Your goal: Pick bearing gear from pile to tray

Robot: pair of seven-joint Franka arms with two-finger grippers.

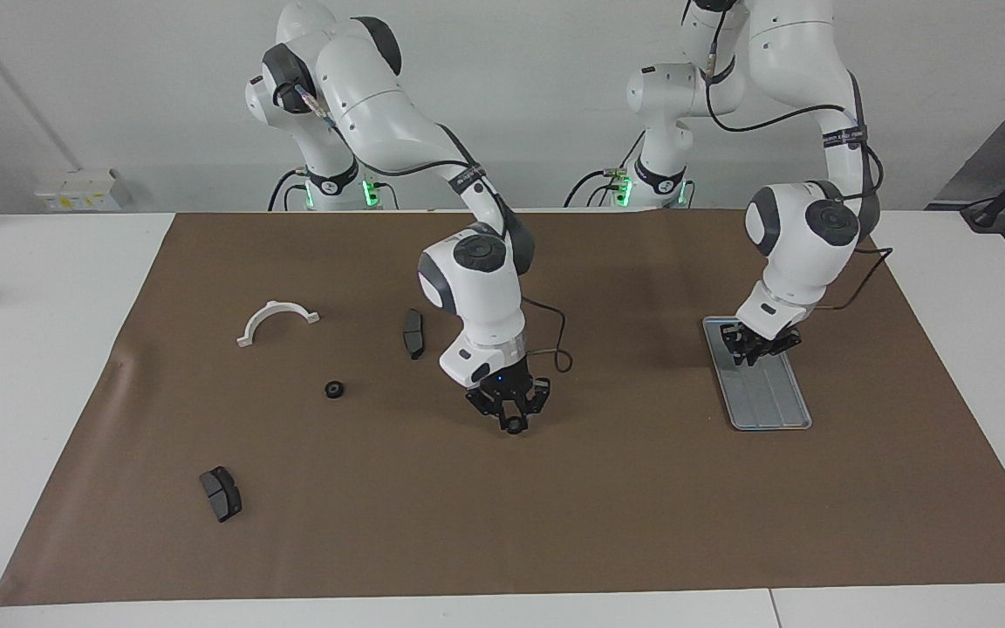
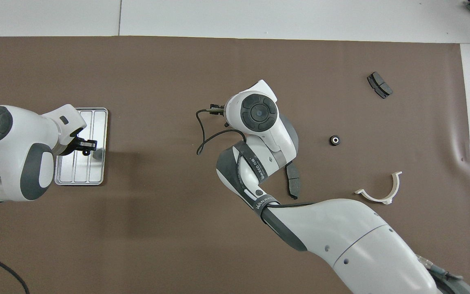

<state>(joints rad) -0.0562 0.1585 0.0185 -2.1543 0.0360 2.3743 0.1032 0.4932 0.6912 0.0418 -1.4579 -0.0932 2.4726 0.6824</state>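
brown mat (image 1: 555, 523) on white table (image 1: 31, 366)

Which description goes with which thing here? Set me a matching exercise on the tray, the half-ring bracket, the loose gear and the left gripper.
Things:
1. tray
2. half-ring bracket
3. loose gear
4. left gripper

Descriptions:
A. over the tray
B. silver-grey, ribbed, flat
C. white, curved
D. black, round, farther from the robots than the bracket

Pairs: 1-B, 2-C, 3-D, 4-A
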